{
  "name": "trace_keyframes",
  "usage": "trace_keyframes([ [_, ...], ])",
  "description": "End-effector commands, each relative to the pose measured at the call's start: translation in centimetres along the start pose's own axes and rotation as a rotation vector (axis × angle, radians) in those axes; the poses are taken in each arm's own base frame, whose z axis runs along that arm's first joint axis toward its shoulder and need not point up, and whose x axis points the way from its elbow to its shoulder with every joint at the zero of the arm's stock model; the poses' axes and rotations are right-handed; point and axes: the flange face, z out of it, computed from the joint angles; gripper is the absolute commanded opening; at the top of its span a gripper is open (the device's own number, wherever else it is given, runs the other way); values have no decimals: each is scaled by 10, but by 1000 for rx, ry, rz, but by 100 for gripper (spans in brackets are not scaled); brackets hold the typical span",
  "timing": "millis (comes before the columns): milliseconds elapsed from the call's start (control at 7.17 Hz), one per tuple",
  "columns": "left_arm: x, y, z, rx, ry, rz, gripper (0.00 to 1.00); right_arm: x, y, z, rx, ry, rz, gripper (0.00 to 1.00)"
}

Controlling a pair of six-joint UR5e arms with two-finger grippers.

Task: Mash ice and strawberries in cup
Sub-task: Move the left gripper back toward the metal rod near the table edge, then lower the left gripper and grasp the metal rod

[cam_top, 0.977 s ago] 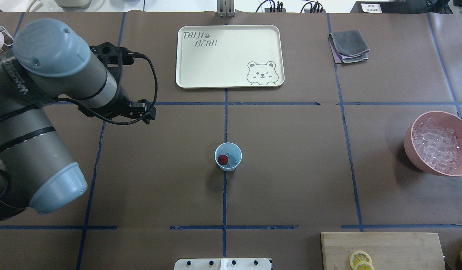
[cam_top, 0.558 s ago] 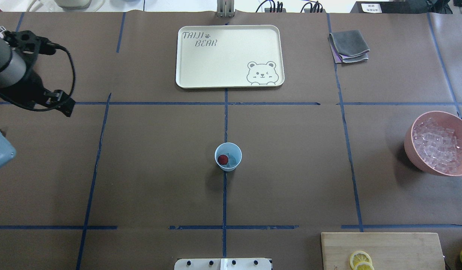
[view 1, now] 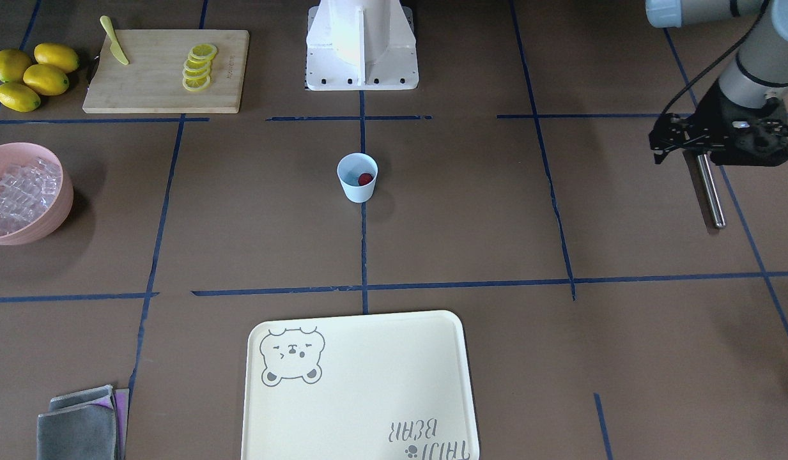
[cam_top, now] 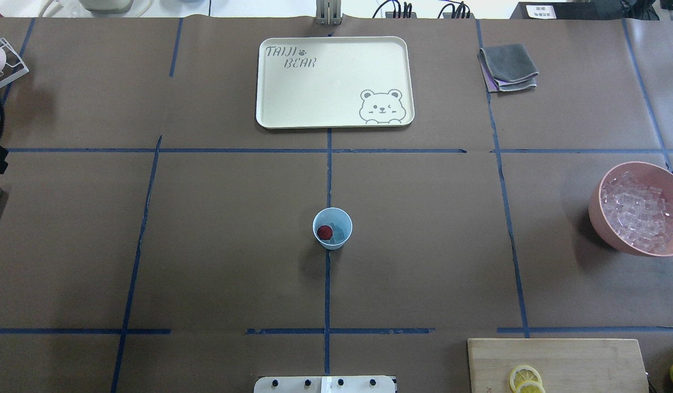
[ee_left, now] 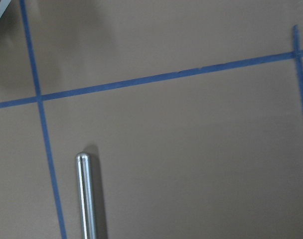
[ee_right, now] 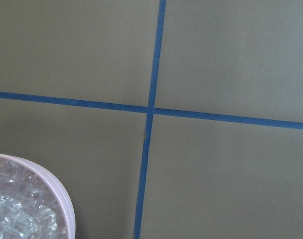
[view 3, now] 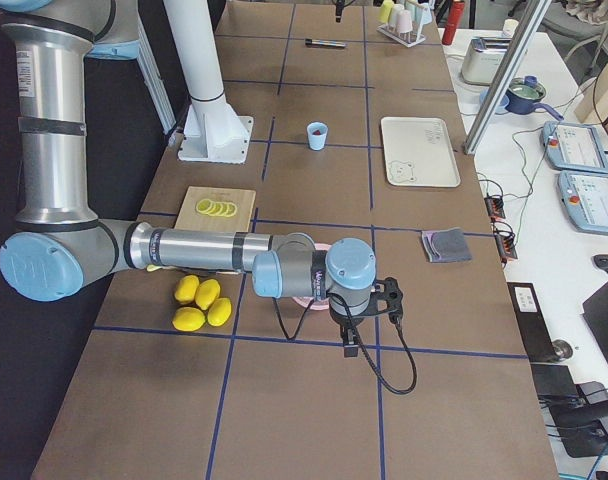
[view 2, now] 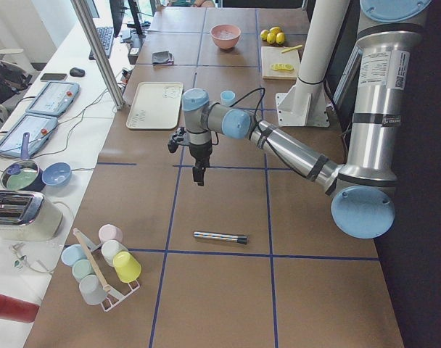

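The light blue cup (cam_top: 333, 245) stands at the table's middle; it also shows in the front view (view 1: 356, 192). Inside it lie a dark red strawberry (cam_top: 325, 232) and a pale piece of ice (cam_top: 341, 232). More ice (cam_top: 638, 212) fills the pink bowl (cam_top: 598, 210) at the right. My left gripper (view 2: 199, 178) hangs over the table's far left, far from the cup, above one end of a metal rod (view 1: 712, 195) that lies flat. My right gripper (view 3: 350, 348) hovers beside the pink bowl. I cannot tell whether either gripper is open or shut.
A cream bear tray (cam_top: 271, 117) lies beyond the cup. Folded grey cloths (cam_top: 508, 66) sit at the back right. A cutting board (view 1: 157, 89) holds lemon slices (view 1: 196, 67) and a yellow knife, with whole lemons (view 1: 32, 76) beside it. A rack of cups (view 2: 104, 262) stands at the left end.
My left arm has swung left out of the overhead view; only a black bit stays at the left edge. The rod's end now shows there. The cup has not moved.
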Motion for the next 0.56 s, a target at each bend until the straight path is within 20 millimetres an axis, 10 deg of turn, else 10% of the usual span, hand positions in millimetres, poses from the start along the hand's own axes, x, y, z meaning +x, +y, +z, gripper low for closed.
trace_keyframes([
  [0, -61, 23, 61, 49, 44, 9, 100, 0, 0, 0, 4, 1, 0, 100],
  [419, -109, 47, 117, 108, 72, -85, 100, -1, -1, -1, 7, 2, -3, 100],
])
